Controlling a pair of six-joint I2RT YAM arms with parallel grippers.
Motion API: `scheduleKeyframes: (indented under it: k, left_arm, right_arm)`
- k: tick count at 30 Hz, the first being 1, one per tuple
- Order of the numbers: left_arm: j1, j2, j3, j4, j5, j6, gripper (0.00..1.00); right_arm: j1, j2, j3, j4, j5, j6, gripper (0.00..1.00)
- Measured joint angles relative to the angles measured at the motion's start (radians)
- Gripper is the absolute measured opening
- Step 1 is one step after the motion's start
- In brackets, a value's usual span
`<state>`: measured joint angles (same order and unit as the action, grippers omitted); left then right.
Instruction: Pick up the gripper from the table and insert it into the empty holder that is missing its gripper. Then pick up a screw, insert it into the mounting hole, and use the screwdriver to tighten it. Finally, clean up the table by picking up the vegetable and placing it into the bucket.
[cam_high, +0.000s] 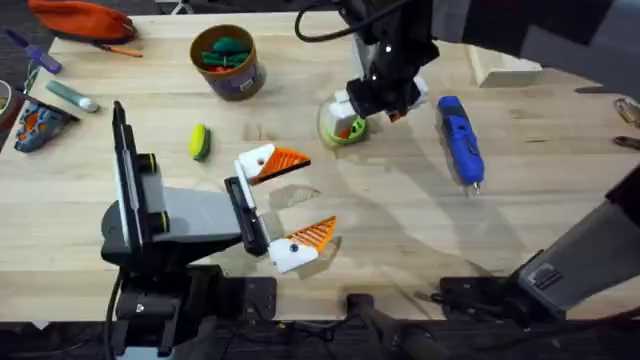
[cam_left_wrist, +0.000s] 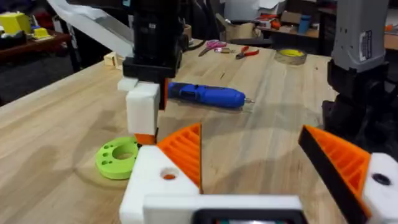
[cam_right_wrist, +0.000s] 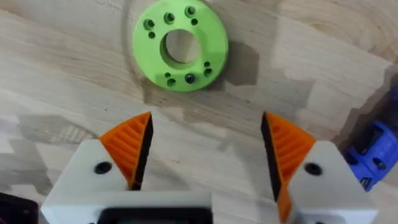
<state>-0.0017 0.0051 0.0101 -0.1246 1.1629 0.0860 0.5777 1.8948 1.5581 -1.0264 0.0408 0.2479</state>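
While the wooden table (cam_high: 400, 215) carries everything, the left gripper (cam_high: 290, 205) rests low with fingers spread, the right gripper (cam_right_wrist: 205, 152) hangs spread over the green disc (cam_right_wrist: 180, 43), the screwdriver (cam_high: 460, 140) just beside; the vegetable (cam_high: 200, 141) lies near the bucket (cam_high: 228, 62).

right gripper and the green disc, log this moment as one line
right gripper: open, over green disc | left gripper: open | screwdriver: on table | vegetable: outside bucket

- Pale wooden table (cam_high: 420, 215) — plank grain running across, soft shadows on it.
- Behind it, a cluttered workbench (cam_left_wrist: 273, 28) with boxes and tools.
- A dark shelf (cam_left_wrist: 31, 46) stands at the room's edge, holding yellow objects.
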Motion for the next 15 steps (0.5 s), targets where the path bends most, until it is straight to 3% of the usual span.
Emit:
scheduleKeyframes:
  k: [9, 15]
  left_arm:
    - [0.000, 0.000, 0.000, 0.000, 0.000, 0.000, 0.987]
    - [0.000, 0.000, 0.000, 0.000, 0.000, 0.000, 0.987]
  right_arm:
    - [0.001, 0.028, 0.072, 0.008, 0.008, -0.021, 0.857]
    - [0.018, 0.063, 0.076, 0.034, 0.014, -0.033, 0.734]
